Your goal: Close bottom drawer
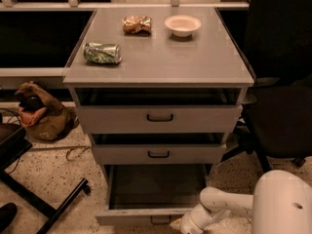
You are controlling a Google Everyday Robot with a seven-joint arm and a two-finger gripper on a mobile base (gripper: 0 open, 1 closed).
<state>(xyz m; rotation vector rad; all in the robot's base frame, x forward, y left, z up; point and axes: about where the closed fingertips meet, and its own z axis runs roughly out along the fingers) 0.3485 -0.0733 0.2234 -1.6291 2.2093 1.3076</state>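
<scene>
The bottom drawer (146,216) of the grey cabinet stands pulled far out, its plain grey tray (156,186) bare and its slim front panel at the frame's lower edge, with the dark loop handle (160,221) just showing. My white arm comes in from the lower right. My gripper (187,226) is at the drawer's front right corner, mostly cut off by the frame's bottom edge.
Two upper drawers (160,117) stand slightly ajar. The cabinet top (185,57) holds a crushed green can (102,52), a snack bag (136,24) and a white bowl (183,25). A black chair (278,96) is at the right, a brown bag (39,113) and chair legs (44,199) at the left.
</scene>
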